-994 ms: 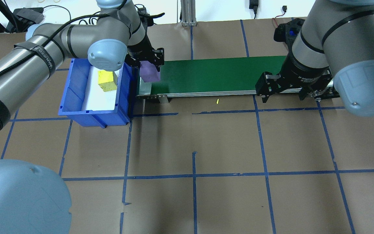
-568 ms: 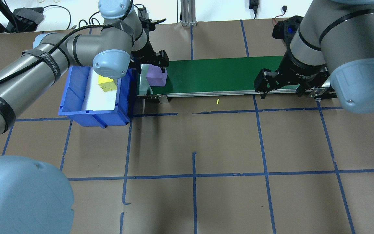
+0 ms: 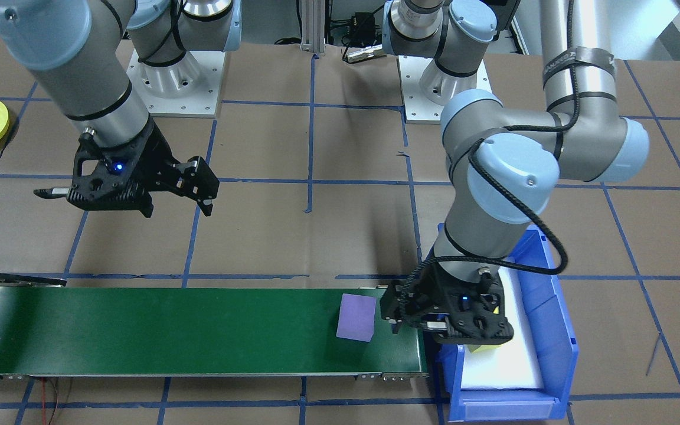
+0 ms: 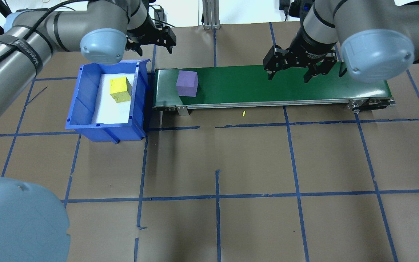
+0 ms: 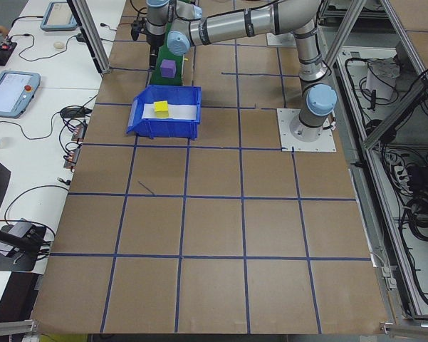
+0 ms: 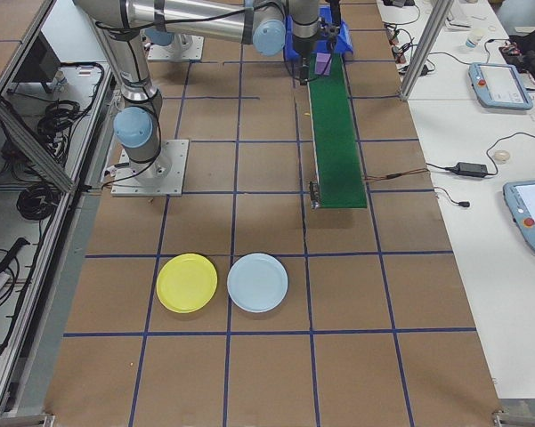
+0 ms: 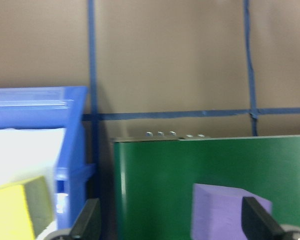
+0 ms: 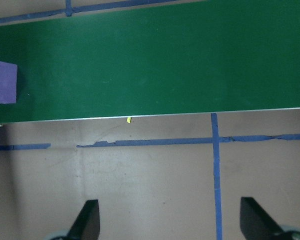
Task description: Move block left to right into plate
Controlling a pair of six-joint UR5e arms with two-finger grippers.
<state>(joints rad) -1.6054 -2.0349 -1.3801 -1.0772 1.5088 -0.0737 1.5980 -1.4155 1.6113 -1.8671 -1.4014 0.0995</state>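
Overhead exterior view: the purple block (image 4: 187,83) is seen lying free on the green conveyor belt (image 4: 267,85), near its left end, just beside the blue bin (image 4: 86,109) in which a yellow block (image 4: 120,88) rests. The left end effector (image 4: 155,38) is raised beyond the bin with its fingers spread and nothing held. The right end effector (image 4: 292,67) hangs over the far edge of the belt, right of centre, likewise released and empty, well apart from the block. The yellow plate (image 6: 187,283) and the pale blue plate (image 6: 257,282) are shown on the worktop at the robot's right. The step in hand is judged to be the pick-up by the right arm. It is best done with the fingers lowered squarely over two opposite flat faces, once the block is centred beneath them, and closed only when both pads can bear evenly.
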